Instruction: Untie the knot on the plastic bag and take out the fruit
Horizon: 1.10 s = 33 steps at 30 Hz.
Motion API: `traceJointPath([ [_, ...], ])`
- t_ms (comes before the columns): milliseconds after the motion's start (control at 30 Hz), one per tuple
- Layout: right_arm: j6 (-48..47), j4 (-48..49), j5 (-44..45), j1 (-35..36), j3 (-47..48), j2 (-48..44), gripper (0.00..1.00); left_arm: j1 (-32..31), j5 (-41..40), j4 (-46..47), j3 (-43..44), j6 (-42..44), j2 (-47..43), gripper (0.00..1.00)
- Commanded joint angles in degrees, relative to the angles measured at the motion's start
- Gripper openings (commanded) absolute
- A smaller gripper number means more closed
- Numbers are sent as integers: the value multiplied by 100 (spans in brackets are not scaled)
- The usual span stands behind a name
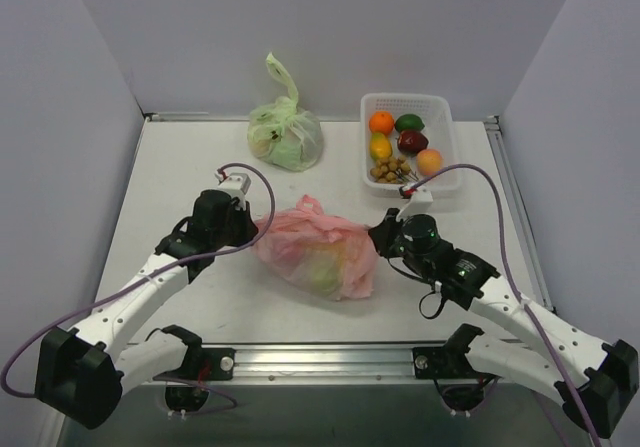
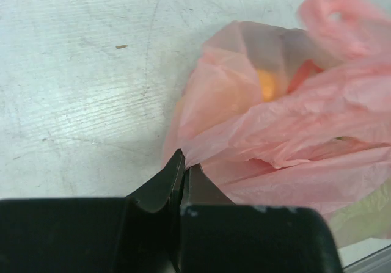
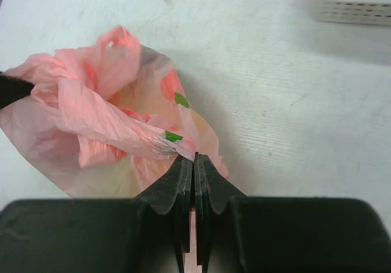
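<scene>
The pink plastic bag (image 1: 318,246) lies at the table's middle between my two grippers, with fruit showing faintly through it: orange-yellow (image 2: 269,83) and pale green (image 1: 325,272). My left gripper (image 1: 256,229) is shut on the bag's left edge (image 2: 201,154). My right gripper (image 1: 377,235) is shut on a twisted pink handle strand (image 3: 116,123) at the bag's right side. A crumpled loop of handle (image 3: 116,56) stands up at the bag's top; whether the knot is still tied I cannot tell.
A pale green tied bag (image 1: 285,132) stands at the back centre. A white basket (image 1: 445,157) with several fruits (image 1: 400,139) sits at the back right, its edge also in the right wrist view (image 3: 348,4). Grey walls close the sides.
</scene>
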Motion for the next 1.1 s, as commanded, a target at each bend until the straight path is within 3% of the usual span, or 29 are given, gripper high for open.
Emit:
traceJointPath([
  [0,447,-68,854,-134,-436,-591,0,262,-522,137,-58,-155,-158,0],
  [133,219,-295,65,-107,-473,-479,2,262,-171,365,-189,-94,-289,0],
  [233,-175,-672,-157,147,-139,-268,31,262,-64,532,-243,-16,-377,0],
  [267,-299,-761,-61,243,149,-232,54,262,101,567,-286,2,-412,0],
  [367,-992,-1165,-130,507,860,22,79,253,330,760,-383,46,-553,0],
  [400,-1229,-1262,-200,543,1099,110,80,253,383,848,-392,47,-606,0],
  [633,-2820,-1799,-1068,666,2532,1383,82,253,568,910,-410,90,-615,0],
  [933,-3182,-2010,-1695,657,3166,2571,73,253,533,849,-383,143,-615,0],
  [1000,-3218,-2045,-1686,649,3131,2712,70,262,507,831,-383,152,-632,0],
  [1067,-3218,-2063,-1634,649,3079,2748,58,262,481,814,-366,152,-641,0],
])
